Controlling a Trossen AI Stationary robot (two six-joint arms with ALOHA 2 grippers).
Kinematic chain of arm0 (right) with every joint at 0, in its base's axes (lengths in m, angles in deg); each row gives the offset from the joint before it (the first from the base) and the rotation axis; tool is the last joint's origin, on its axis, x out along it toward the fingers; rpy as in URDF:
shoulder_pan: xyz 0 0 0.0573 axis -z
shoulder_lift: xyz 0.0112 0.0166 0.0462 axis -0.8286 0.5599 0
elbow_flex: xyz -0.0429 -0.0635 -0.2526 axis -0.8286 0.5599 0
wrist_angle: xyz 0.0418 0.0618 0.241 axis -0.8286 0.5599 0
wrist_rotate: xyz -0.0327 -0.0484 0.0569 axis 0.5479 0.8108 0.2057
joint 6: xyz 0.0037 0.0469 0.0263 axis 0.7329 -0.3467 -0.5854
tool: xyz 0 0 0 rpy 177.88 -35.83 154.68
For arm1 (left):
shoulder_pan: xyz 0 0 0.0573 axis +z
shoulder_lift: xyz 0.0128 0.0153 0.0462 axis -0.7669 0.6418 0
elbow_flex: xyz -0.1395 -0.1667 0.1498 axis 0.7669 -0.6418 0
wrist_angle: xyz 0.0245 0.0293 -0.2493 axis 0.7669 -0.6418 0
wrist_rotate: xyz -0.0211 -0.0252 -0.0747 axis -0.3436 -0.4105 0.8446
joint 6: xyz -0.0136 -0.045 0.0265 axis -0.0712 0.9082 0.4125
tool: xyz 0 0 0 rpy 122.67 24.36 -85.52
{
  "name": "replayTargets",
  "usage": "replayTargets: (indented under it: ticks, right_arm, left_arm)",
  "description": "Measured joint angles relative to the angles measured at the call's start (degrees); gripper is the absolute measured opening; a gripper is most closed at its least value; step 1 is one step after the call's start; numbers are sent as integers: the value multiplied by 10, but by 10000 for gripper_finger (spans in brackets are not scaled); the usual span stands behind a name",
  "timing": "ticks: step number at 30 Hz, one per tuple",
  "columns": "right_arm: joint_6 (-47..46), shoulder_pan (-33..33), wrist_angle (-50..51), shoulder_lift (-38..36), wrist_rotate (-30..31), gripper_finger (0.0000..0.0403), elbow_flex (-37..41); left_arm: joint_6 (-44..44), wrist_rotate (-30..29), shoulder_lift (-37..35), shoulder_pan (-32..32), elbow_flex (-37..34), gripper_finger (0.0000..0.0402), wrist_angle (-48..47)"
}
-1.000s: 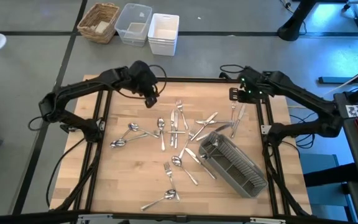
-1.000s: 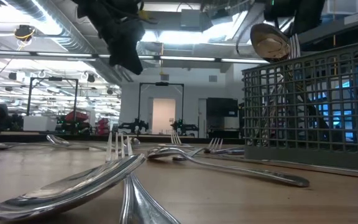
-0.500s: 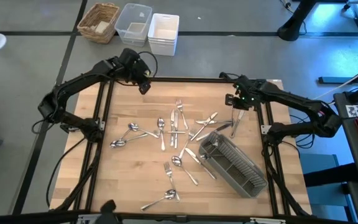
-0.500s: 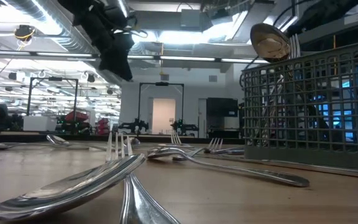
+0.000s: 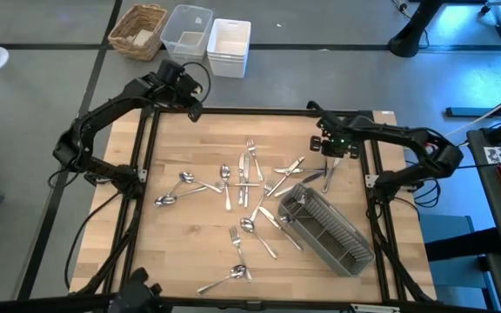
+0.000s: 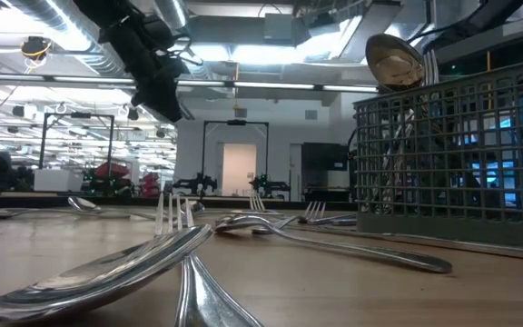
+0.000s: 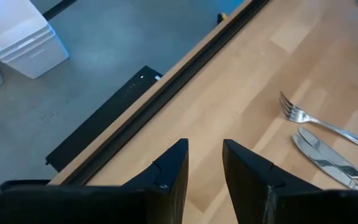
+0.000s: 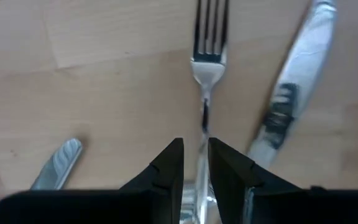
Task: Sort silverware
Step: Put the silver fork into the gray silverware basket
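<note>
Now the right gripper point(image 8: 195, 163) is hovering low over a fork point(image 8: 207, 68), fingers narrowly parted astride its handle, seemingly not pinching yet. Left gripper point(image 7: 204, 163), slightly spread and empty, is waiting at the counter's point(image 5: 181, 252) far edge; silverware point(image 5: 243, 178) is lying scattered mid-counter.

- Silverware point(image 5: 250, 187) scattered over mid-bench point(image 5: 181, 252), loose pieces overlapping.
- Caddy point(image 5: 327, 228) lies right of the scatter, toward the bench's near right; a spoon point(image 6: 394, 61) stands in it.
- Left claw point(image 5: 194, 111) over the far left bench edge, apart from all pieces.
- Right claw point(image 5: 330, 149) over a fork point(image 8: 206, 50) at far right, a knife point(image 8: 291, 84) just beside the fork.
- Basket point(image 5: 139, 31) and two bins point(image 5: 207, 39) on the floor beyond the bench.
</note>
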Motion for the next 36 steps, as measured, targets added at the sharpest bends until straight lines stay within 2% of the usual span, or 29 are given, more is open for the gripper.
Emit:
replayTargets:
  ticks: [15, 18, 23, 27, 32, 36]
  right_arm:
    - [1, 0, -7, 80, 35, 75, -2]
    - [16, 0, -7, 89, 36, 60, -3]
    - [30, 0, -9, 90, 36, 12, -2]
    - [30, 0, -10, 91, 26, 23, -2]
    - [35, 0, -11, 88, 15, 8, -3]
    - [43, 0, -16, 71, 10, 11, -1]
  left_arm:
    - [0, 1, 0, 8, 0, 92, 0]
    - [0, 1, 0, 8, 0, 92, 0]
    - [-7, 1, 0, 8, 0, 92, 0]
    - [-7, 1, 0, 8, 0, 92, 0]
    - [-4, 1, 0, 8, 0, 92, 0]
    - [-2, 1, 0, 8, 0, 92, 0]
